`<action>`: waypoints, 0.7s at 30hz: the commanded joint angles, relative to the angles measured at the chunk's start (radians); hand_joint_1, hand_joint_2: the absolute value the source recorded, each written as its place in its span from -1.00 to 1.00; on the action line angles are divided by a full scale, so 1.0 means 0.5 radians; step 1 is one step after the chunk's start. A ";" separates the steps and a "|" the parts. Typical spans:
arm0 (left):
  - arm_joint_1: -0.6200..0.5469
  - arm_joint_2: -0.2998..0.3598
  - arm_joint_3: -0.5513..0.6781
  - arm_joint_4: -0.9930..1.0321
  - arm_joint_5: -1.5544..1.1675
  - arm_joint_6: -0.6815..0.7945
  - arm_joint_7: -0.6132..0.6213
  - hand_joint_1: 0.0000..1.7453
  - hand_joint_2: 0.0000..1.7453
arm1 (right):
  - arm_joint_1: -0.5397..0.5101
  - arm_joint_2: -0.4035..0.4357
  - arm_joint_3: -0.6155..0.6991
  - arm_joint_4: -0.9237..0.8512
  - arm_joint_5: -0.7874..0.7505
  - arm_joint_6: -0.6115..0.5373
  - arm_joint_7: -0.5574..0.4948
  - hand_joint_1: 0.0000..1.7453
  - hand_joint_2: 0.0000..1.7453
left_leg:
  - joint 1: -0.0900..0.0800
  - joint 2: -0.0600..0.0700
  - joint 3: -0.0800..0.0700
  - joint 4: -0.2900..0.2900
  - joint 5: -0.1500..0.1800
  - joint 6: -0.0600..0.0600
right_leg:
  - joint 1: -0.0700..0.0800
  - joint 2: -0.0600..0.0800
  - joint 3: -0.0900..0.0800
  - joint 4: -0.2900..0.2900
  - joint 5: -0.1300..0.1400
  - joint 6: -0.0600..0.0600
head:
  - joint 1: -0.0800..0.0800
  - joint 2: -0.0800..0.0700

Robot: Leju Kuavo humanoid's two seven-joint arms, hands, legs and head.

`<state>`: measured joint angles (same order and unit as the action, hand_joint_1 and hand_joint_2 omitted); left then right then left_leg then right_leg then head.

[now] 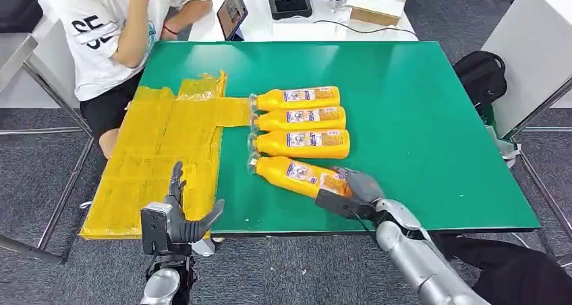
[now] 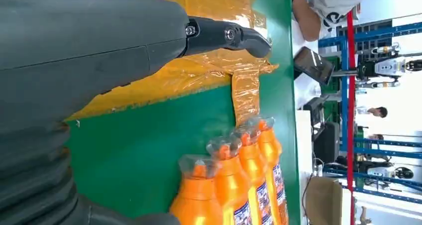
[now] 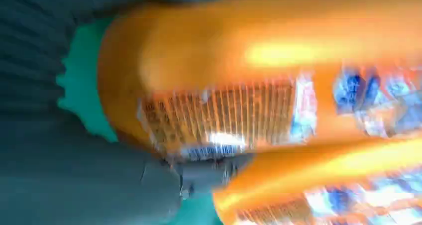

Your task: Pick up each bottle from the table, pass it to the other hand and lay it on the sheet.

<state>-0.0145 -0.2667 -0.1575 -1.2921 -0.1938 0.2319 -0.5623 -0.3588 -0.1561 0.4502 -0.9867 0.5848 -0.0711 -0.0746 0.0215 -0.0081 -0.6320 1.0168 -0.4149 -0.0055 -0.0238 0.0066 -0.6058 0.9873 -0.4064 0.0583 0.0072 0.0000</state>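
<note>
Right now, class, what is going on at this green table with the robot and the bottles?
Four orange bottles lie side by side on the green table, caps pointing toward the yellow sheet. The robot's right hand is closed around the base of the nearest bottle, which sits skewed from the other three and seems to rest on the table. The left hand waits open at the near edge by the sheet. No bottle is on the sheet yet. A person sits at the far corner.

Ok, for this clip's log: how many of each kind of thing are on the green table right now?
Orange bottles: 4 —, and the nearest, which the right hand has at its base.
Yellow sheet: 1, with no bottle on it yet.
Total: 5.
</note>
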 commanded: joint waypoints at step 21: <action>0.021 0.096 -0.278 -0.219 0.792 -0.820 0.131 -1.00 1.00 | 0.523 0.529 -0.486 -0.812 -0.320 -0.743 -0.929 1.00 1.00 | 0.000 0.000 -0.004 -0.001 -0.002 0.001 | 0.001 -0.001 -0.004 -0.002 -0.002 -0.003 | 0.000 0.000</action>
<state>0.0166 -0.2708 -0.1992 -1.3287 0.0833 -0.0391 -0.5306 -0.1088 0.0858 0.1739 -1.5003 0.4448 -0.5530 -0.4906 0.0212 -0.0086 -0.6362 1.0168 -0.4149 -0.0054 -0.0242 0.0066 -0.6100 0.9873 -0.4068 0.0583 0.0073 0.0000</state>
